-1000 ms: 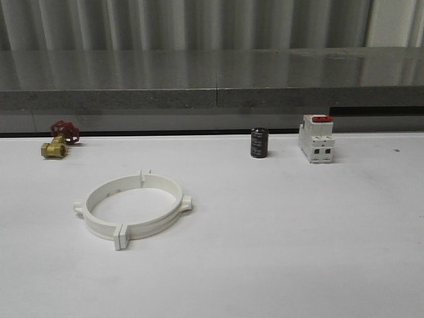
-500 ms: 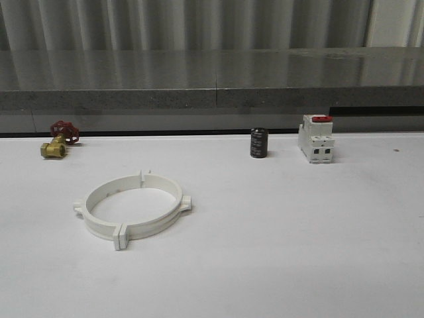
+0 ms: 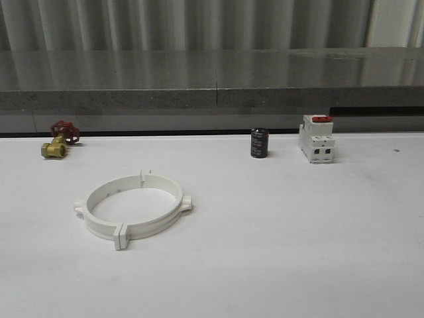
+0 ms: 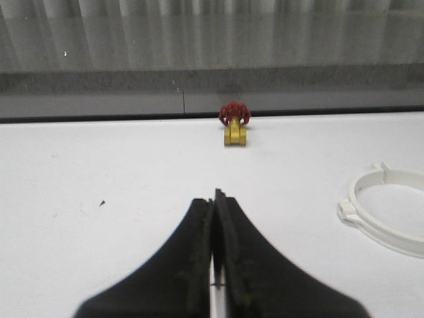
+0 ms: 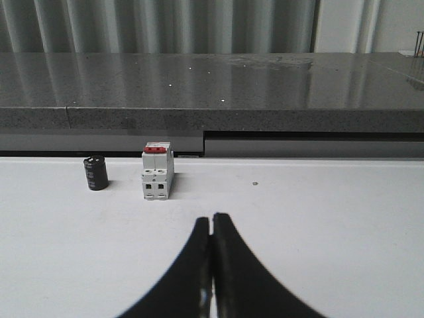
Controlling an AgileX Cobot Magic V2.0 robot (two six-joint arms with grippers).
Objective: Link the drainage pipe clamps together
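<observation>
Right, both my pincers are pressed together with nothing between them: my left gripper (image 4: 216, 199) has its two dark fingers meeting tip to tip, and my right gripper (image 5: 212, 222) is closed the same way, both hanging over bare white table (image 3: 278, 265). Plenty of open surface ahead of each of them. The far edge of the table runs along a dark gap under a grey stone ledge (image 3: 218, 89), and that edge is well ahead of both sets of tips. Ahead of my left gripper, slightly off to its right and close to that far edge, sits a brass valve (image 4: 235, 129) with a red handwheel. Ahead of my right gripper and off to its left stand a white breaker (image 5: 158, 175) with a red top and, just beyond it on that same side, a small black cylinder (image 5: 96, 173), the two apart from each other. Now the drainage pipe clamps (image 3: 132, 207): the two white half-rings lie flat as one closed ring, flanges meeting at the near and far sides, small tabs sticking out left and right. From my left gripper the ring (image 4: 387, 212) lies off to the right and a little ahead, well apart from my fingertips, nothing touching it. Clear table lies between it and the breaker.
</observation>
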